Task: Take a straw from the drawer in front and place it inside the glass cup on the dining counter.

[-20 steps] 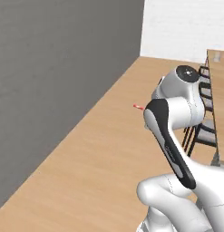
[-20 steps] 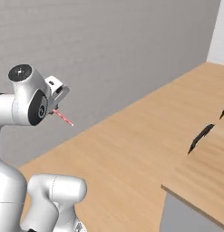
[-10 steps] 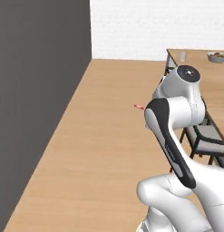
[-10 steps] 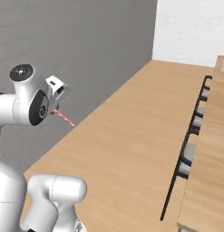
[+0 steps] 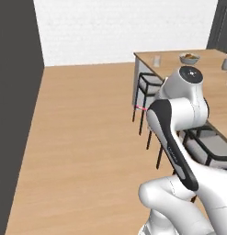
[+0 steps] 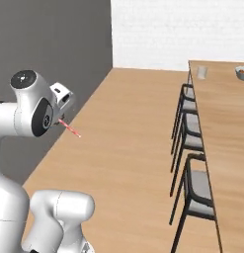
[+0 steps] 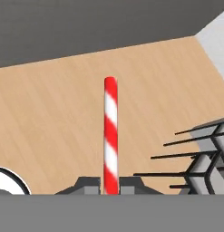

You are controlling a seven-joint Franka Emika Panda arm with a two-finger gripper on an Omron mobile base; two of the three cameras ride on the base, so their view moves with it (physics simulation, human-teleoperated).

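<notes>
My gripper is shut on the straw, a red-and-white striped tube that rises straight up between the finger tips in the hand view. From the right base the gripper is held high at the left, with the straw slanting down out of it. In the left base view my own arm covers the hand, leaving a short pink end of the straw showing. The glass cup stands upright near the far corner of the dining counter. The drawer is out of view.
A pale bowl of fruit sits on the counter beyond the cup. Black-framed stools line the counter's near side. A dark grey wall runs along the left, with open wood floor between wall and stools.
The whole picture has swung round, so the camera turned with the base: the dining counter, cup, bowl and stools have come into view. The grip on the straw is unchanged.
</notes>
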